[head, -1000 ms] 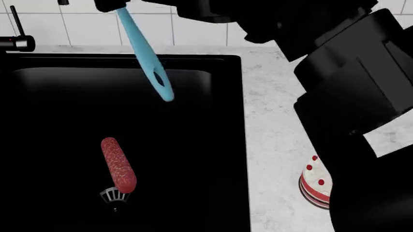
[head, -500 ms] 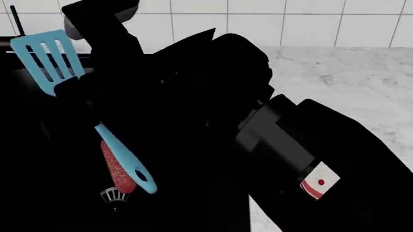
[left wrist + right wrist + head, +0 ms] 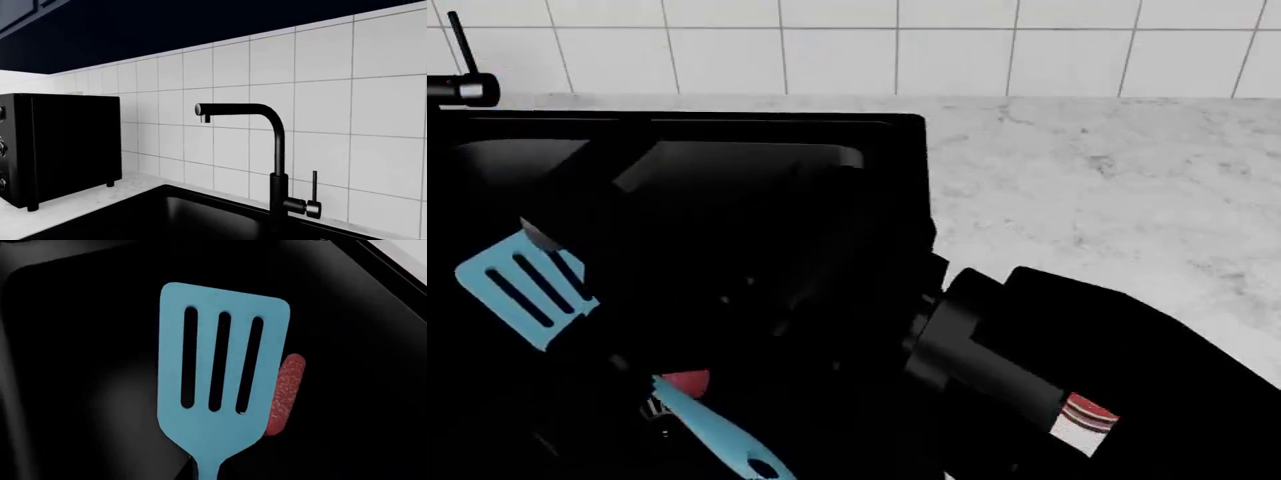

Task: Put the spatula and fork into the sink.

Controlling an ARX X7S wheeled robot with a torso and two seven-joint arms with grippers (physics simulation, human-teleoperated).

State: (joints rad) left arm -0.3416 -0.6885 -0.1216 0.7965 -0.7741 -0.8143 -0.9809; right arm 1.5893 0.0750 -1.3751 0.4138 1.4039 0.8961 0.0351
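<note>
White tiles back a marble counter [image 3: 1094,170] with the black sink [image 3: 761,150]. Over the basin, the right arm [image 3: 1054,370] grips the blue spatula [image 3: 527,290] mid-handle, claw hidden; it looks clamped. Below lies a red sausage [image 3: 285,392].

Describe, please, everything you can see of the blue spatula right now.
The spatula is light blue, plastic-looking, with a flat squarish blade cut by three long slots and a slim handle ending in a hanging hole. It is in the air over the black sink, blade up-left, handle down-right in the head view, with the right arm across its middle. A red sausage lies beneath it. The right gripper holds it by the handle.
</note>
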